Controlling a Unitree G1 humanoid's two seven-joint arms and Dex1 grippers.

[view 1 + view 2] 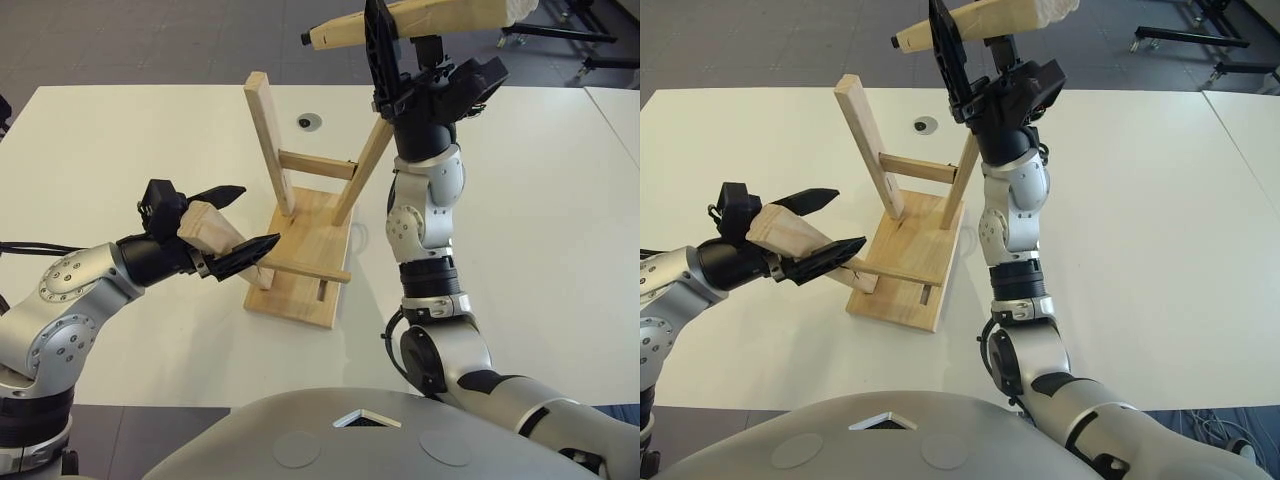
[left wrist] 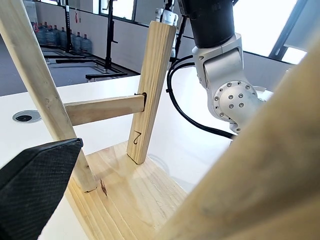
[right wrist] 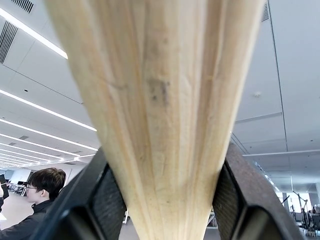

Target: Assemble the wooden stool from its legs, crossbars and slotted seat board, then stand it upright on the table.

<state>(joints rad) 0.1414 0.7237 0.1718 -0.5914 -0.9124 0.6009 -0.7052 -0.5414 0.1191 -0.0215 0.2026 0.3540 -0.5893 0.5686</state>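
Observation:
The slotted seat board (image 1: 296, 268) lies flat on the white table (image 1: 120, 140). Two legs (image 1: 269, 140) (image 1: 364, 168) stand in it, leaning away from each other and joined by a crossbar (image 1: 316, 166). My left gripper (image 1: 250, 218) is shut on a third leg (image 1: 212, 230) at the board's left edge. That leg is tilted, and its crossbar (image 1: 312, 271) reaches over the board's near end. My right gripper (image 1: 386, 28) is raised high behind the board, shut on a fourth leg (image 1: 430, 20) held roughly level. The right wrist view shows this leg (image 3: 160, 100) between the two fingers (image 3: 107, 200).
A round cable grommet (image 1: 310, 121) sits in the table behind the stool parts. A second table (image 1: 618, 112) adjoins on the right, and wheeled frames (image 1: 560, 35) stand on the floor beyond. Bare tabletop lies left and right of the board.

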